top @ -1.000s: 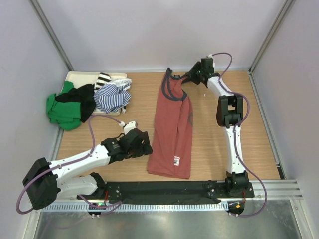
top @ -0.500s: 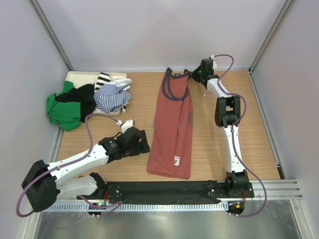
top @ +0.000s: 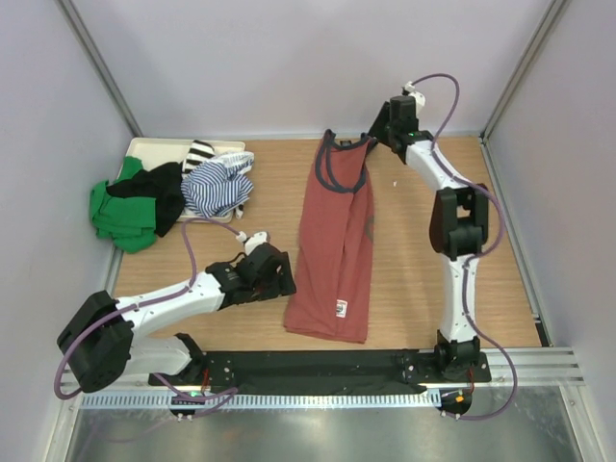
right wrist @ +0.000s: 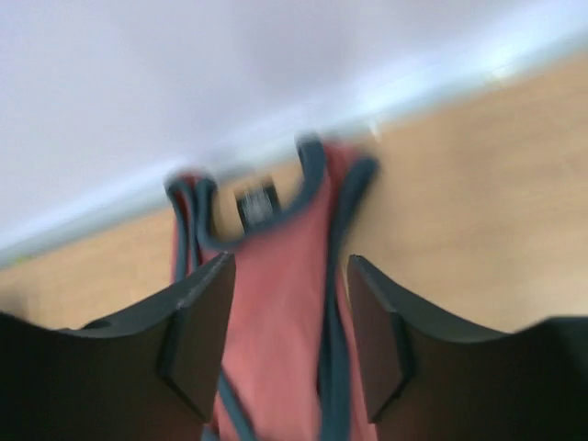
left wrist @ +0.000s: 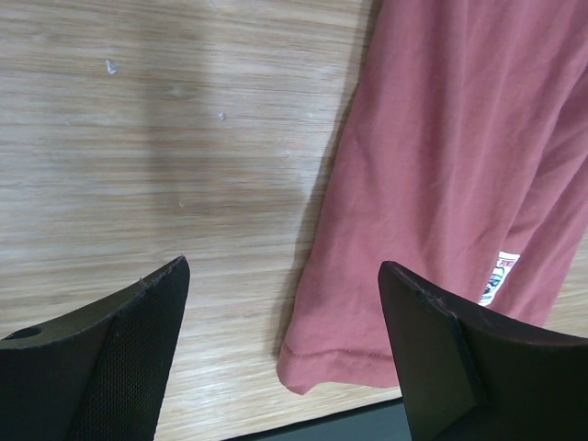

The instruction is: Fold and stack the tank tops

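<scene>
Left gripper sits wide open at lower centre-left, just beside the bottom hem of the brick-red tank top, which lies lengthwise mid-frame on the table. Right gripper hovers by its dark straps at top centre, jaws parted, gripping nothing. Striped tank top rests in the upper-left pile.

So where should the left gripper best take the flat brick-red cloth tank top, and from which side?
The near-left hem corner of the brick-red tank top, from the left: it lies flat, that edge bare on wood, and the open left gripper is beside it.
</scene>
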